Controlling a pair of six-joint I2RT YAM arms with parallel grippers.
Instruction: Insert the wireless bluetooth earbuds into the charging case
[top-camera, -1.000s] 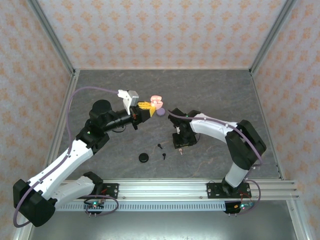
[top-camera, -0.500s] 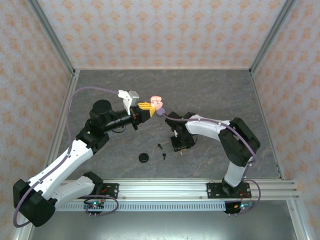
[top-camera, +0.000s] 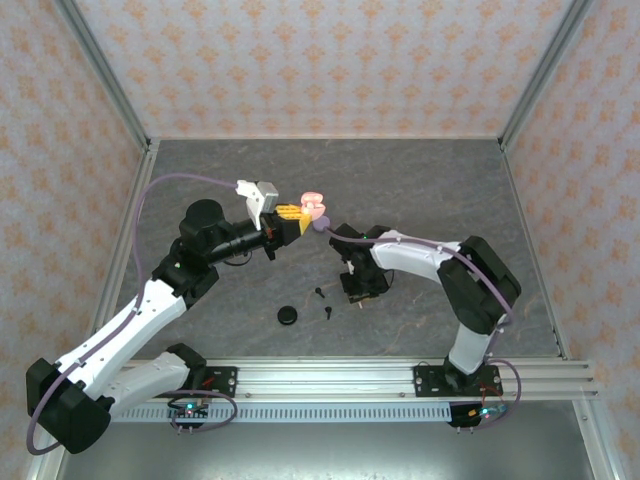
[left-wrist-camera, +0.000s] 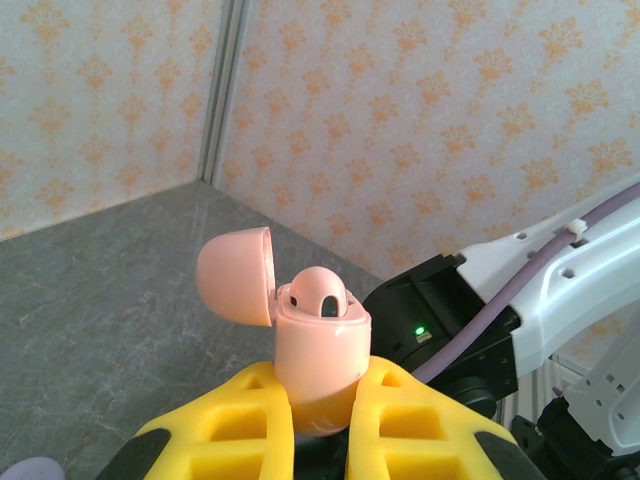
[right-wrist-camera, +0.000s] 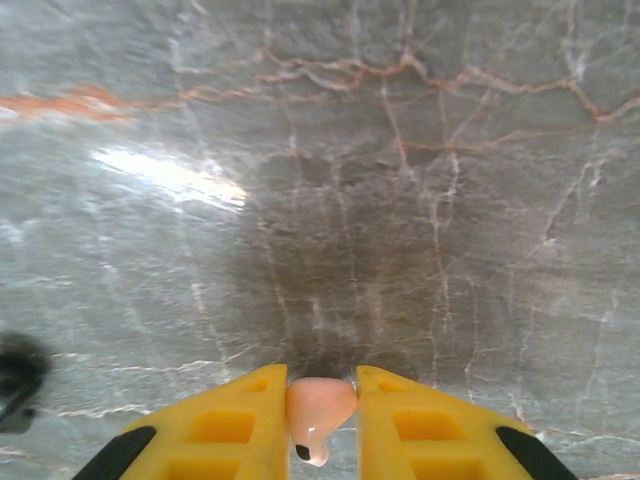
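Grey marbled table (top-camera: 420, 180), patterned walls (top-camera: 320, 70)

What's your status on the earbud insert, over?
Left end effector shut on pink case, lid open. Right end effector shut on pink earbud at tabletop. Two black earbuds loose beside it.

Grey marbled tabletop (top-camera: 420, 180), orange-patterned cream walls (top-camera: 320, 60), aluminium frame (top-camera: 104, 70)

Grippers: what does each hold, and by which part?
Left gripper: the open pink charging case, by its lower body. Right gripper: a pink earbud, pinched across its rounded head.
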